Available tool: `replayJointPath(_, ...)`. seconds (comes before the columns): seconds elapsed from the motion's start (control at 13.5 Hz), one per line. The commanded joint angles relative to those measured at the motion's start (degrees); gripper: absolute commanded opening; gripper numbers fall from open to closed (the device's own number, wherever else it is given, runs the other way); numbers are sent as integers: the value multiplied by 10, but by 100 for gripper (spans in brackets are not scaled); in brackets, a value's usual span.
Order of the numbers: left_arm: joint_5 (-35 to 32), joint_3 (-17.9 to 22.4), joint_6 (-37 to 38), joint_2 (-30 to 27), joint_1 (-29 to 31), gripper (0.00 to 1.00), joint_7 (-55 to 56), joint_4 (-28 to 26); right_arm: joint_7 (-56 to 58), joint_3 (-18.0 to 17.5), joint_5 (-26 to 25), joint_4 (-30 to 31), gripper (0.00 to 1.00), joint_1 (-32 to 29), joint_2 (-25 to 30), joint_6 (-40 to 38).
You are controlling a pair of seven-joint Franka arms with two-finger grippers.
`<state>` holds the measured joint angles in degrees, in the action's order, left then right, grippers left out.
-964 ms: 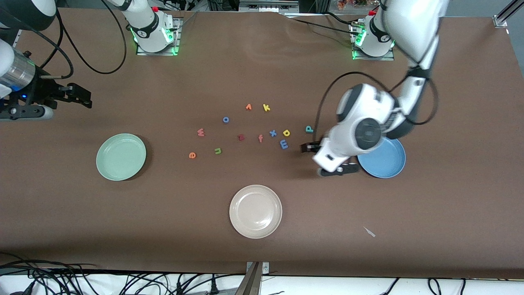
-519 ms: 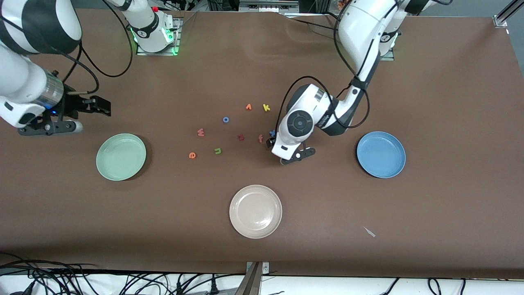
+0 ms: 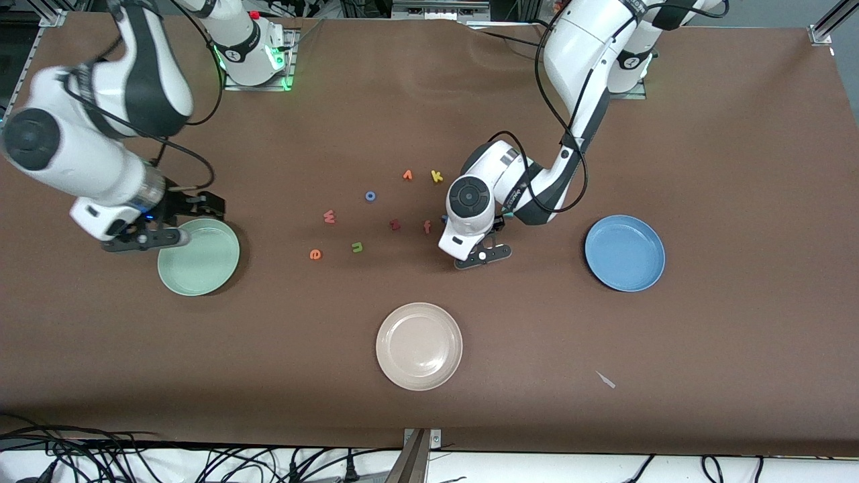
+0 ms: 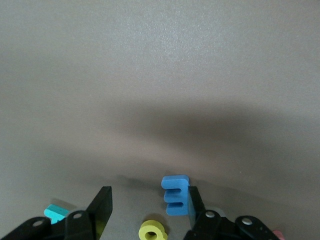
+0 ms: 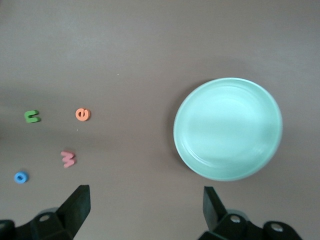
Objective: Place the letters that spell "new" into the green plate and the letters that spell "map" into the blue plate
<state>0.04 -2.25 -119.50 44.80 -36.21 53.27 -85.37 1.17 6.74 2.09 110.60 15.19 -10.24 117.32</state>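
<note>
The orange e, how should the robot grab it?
The orange e lies flat on the table, apart from the green n. Best come straight down from above and pinch its two outer edges, since it is too thin and low to catch from the side.

A plain brown bench carries three plates: pale mint-green at the frame's left, sky-blue at the right, cream-white at lower centre. Around the middle lie small letters: pinkish-red w, orange e, olive-green n, dark-red z, orange f, yellow k, a blue ring-shaped o. The left wrist view shows a light-blue m, yellow a and teal p between black claw fingers. Both arms are white with black joints.
</note>
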Motion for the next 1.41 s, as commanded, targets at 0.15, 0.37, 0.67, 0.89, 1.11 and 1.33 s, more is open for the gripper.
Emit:
replayJointPath(0.15,-13,5,0,15,-11,69,11,13,1,-11,6,121,100,20,-4,169)
replayJointPath(0.37,31,5,-29,17,-11,68,10,13,-57,-21,6,132,100,54,-35,200)
replayJointPath(0.67,34,5,-35,23,-16,47,9,6,-100,-24,6,132,100,97,-72,222)
replayJointPath(0.89,36,5,-36,28,-25,18,11,11,-107,-24,6,132,100,120,-93,236)
replayJointPath(1.11,37,5,-35,27,-24,0,11,11,-114,-24,6,132,100,149,-117,241)
replayJointPath(1.33,30,10,-7,-5,-13,0,7,13,-114,-24,6,132,100,174,-138,257)
